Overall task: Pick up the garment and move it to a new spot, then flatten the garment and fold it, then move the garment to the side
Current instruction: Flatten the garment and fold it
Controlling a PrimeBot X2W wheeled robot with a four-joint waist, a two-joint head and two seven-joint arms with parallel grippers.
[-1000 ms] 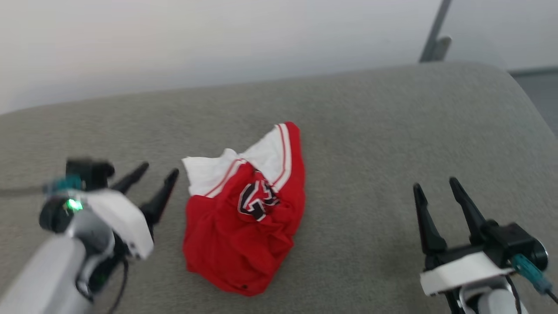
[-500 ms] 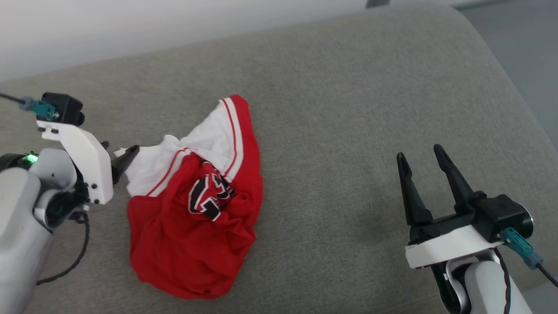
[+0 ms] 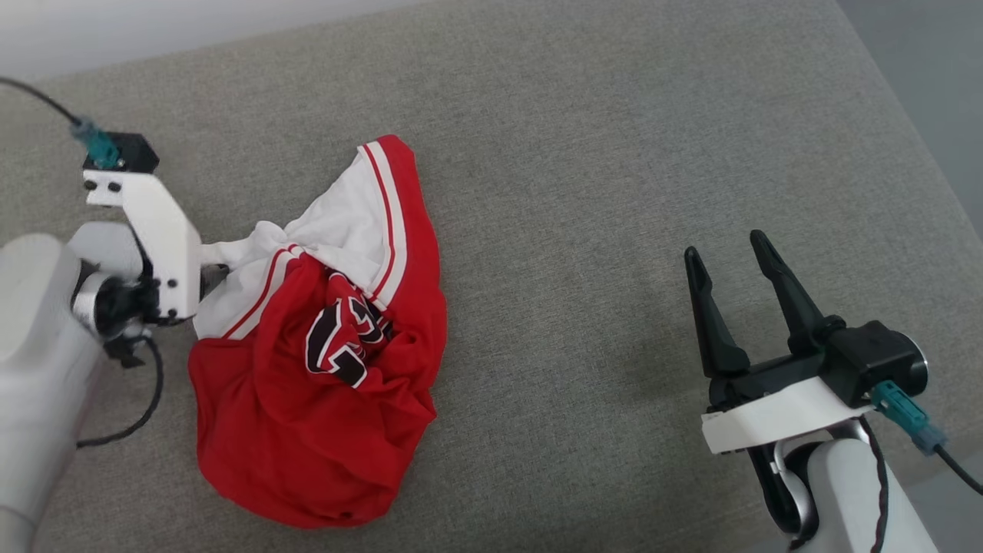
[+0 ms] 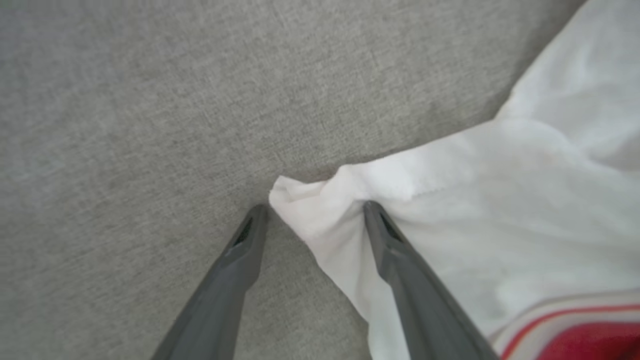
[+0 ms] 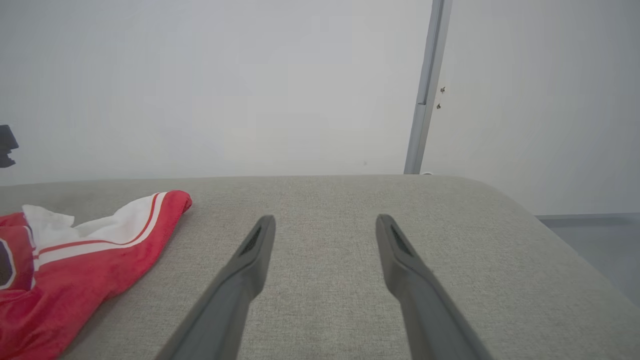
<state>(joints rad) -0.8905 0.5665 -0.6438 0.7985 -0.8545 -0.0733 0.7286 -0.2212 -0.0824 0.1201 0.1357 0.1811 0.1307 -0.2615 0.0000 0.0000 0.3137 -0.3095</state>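
The garment point(image 3: 322, 361) lies crumpled on the grey cushion, red with a white sleeve on top and a black-and-white number on a bunched fold. My left gripper point(image 3: 212, 275) is at its left edge, mostly hidden behind its white wrist mount. In the left wrist view the left gripper point(image 4: 314, 207) is open and straddles a corner of the white sleeve point(image 4: 320, 200); the right-hand finger point(image 4: 400, 260) rests on the cloth. My right gripper point(image 3: 726, 253) hovers open far to the right, nothing between its fingers point(image 5: 325, 220). The garment point(image 5: 75, 260) shows at the left of the right wrist view.
The grey upholstered surface point(image 3: 584, 192) spreads wide around the garment and rounds off at the right, where grey floor point(image 3: 937, 69) begins. A white wall and a metal post point(image 5: 425, 100) stand behind it.
The head camera has tilted down, shifting the whole picture. My left gripper has swung over to the garment's white sleeve edge. The right gripper holds its pose, still open.
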